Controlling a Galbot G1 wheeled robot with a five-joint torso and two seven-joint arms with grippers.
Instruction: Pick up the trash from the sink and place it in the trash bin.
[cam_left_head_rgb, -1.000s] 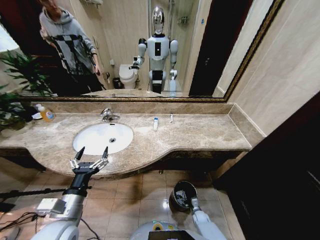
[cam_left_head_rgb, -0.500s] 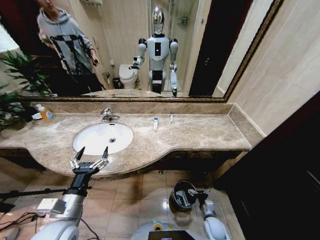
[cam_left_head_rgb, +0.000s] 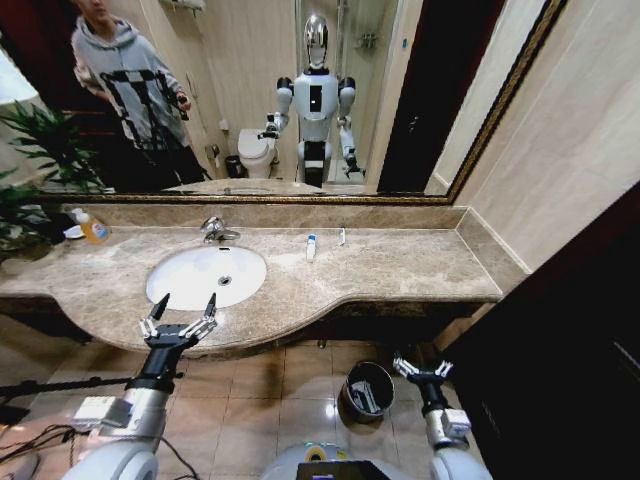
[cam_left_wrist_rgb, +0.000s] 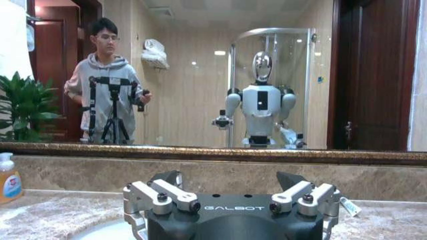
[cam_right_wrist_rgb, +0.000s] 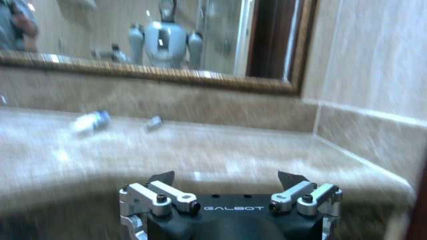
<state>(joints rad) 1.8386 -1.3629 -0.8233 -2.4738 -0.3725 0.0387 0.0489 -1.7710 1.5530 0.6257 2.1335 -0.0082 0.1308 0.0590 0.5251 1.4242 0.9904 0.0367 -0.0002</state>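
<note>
While the left gripper (cam_left_head_rgb: 180, 309) hung at the front edge of the counter, just before the basin, its two dark pointed fingers (cam_left_head_rgb: 158, 305) stood wide apart with nothing between them. The right gripper (cam_left_head_rgb: 421, 368) was just above the height of the counter top, in front of its edge, its jaws also spread and empty.

The sink (cam_left_head_rgb: 206, 275) was a smooth white oval bowl with a round drain, sunk into a polished beige-brown marble counter (cam_left_head_rgb: 400, 270) with a curved front lip. A chrome faucet (cam_left_head_rgb: 214, 229) rose behind the bowl. On the counter to the right of the basin, well apart from both grippers, lay a small white tube with a blue mark (cam_left_head_rgb: 311, 247), and near it a thin white stick (cam_left_head_rgb: 342, 236); the right wrist view showed both as blurred pale shapes against the marble backsplash. The trash bin was a small round dark cylinder with a shiny rim, standing on the floor below the counter, and pale items (cam_left_head_rgb: 364, 397) lay inside it.

At the far left of the counter an orange-yellow soap bottle (cam_left_head_rgb: 93, 228) stood beside the leaves of a green plant (cam_left_head_rgb: 30, 175). A wide mirror (cam_left_head_rgb: 250, 100) in a dark gilt frame ran along the wall, reflecting the silver-grey robot, a toilet, a glass shower enclosure and a person behind a tripod. Glossy tan tiles covered the floor (cam_left_head_rgb: 290, 375), cables trailed at the lower left, and a dark wooden panel (cam_left_head_rgb: 570, 350) closed the right side.
</note>
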